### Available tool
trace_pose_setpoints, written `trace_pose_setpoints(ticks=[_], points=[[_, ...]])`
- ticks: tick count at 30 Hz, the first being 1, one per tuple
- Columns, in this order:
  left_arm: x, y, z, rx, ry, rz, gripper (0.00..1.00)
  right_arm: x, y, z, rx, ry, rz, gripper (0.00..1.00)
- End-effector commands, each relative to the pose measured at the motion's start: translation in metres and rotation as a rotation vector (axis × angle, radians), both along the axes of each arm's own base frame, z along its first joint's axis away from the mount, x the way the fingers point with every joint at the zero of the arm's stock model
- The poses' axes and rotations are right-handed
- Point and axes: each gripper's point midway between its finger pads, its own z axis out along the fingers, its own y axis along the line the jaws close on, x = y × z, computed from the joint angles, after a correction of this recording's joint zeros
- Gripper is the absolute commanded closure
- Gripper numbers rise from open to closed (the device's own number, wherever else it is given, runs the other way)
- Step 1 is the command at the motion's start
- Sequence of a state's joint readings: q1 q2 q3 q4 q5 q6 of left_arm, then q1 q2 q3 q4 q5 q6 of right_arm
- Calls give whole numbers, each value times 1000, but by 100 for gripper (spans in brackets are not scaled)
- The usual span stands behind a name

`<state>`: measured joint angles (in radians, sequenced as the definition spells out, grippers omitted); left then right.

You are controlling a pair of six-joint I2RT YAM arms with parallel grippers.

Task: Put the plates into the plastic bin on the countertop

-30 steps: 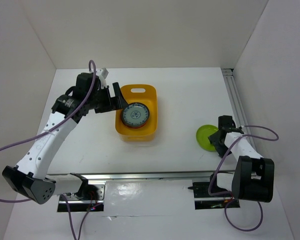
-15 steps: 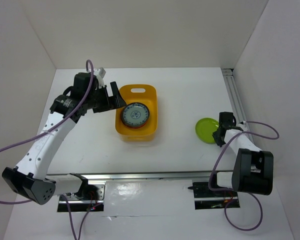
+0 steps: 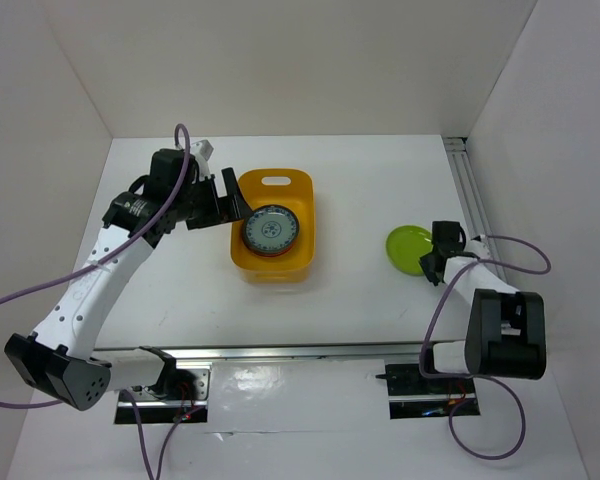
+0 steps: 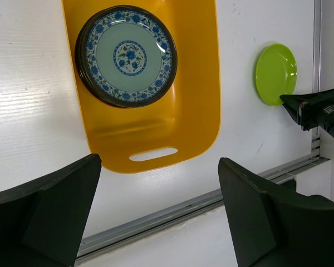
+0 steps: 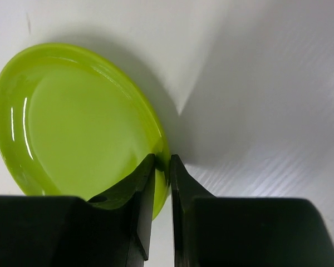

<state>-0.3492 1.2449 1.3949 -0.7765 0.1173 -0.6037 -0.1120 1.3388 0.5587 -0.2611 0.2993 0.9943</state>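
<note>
The yellow-orange plastic bin [image 3: 302, 200] stands on the white countertop [image 3: 360, 200] and holds a stack of plates topped by a grey-blue patterned plate [image 3: 270, 230]; a dark rim shows under it [image 4: 86, 83]. My left gripper [image 3: 230, 196] hovers wide open beside the bin's left wall, with nothing between its fingers [image 4: 158, 206]. A lime green plate [image 3: 407, 247] is at the right, tilted. My right gripper [image 3: 433, 262] is shut on that plate's near rim [image 5: 162, 167], one finger over the plate [image 5: 78, 122], the other under it.
An aluminium rail [image 3: 474, 200] runs along the countertop's right edge, close behind the right gripper. Another rail [image 3: 280, 350] crosses the front by the arm bases. White walls enclose the left, back and right sides. The bin's slot handle [image 4: 153, 154] faces the back wall.
The right gripper has closed on the green plate's rim and carried it a little toward the back and left. The left arm has barely shifted.
</note>
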Motion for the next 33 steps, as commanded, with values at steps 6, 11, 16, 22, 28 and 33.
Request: trace_pose_setpoints(ticks=[6,11,16,22,28,33], points=[[13,15,19,41,-78,72,0,-5,21,36,-42,39,97,100],[23,45,13,54,-39,239,0,27,26,91,-111,-88,154,100],[35,89,-4,93,32,430,0,49,43,141,-171,-197,216,100],[51,109,-27,118,100,502,0,82,78,214,-223,-363,299,100],[59,132,-48,147,158,579,0,110,161,278,-250,-560,542,100],[64,148,-62,140,201,617,0,123,262,246,-261,-499,910,100]])
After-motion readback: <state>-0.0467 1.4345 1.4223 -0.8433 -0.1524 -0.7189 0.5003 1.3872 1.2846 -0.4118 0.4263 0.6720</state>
